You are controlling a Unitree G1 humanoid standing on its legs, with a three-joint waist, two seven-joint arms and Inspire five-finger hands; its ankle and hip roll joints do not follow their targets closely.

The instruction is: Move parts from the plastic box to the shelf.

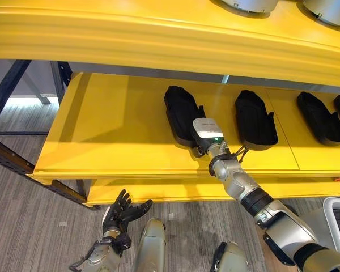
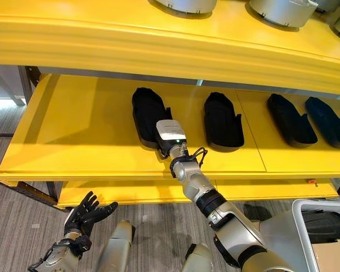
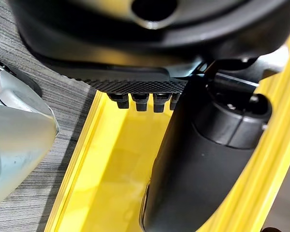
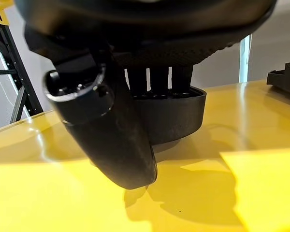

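Observation:
A black hollow part (image 1: 178, 107) lies on the middle board of the yellow shelf (image 1: 113, 130), leftmost in a row of like parts. My right arm reaches in from the lower right to its near end. In the right wrist view my right hand (image 4: 111, 140) has its fingers (image 4: 159, 79) bent over the part's (image 4: 179, 116) rim and its thumb in front of the near wall; the part rests on the board. The plastic box (image 2: 298, 226) at the lower right holds another black part (image 2: 326, 224). My left hand (image 1: 120, 214) hangs open above the floor at the lower left.
More black parts (image 1: 255, 119) (image 1: 320, 116) lie to the right on the same board. Grey round parts (image 2: 283, 8) sit on the top board, which overhangs the middle one. Dark steel posts (image 1: 5, 90) stand at the left. A lower yellow board (image 1: 158, 190) juts out beneath.

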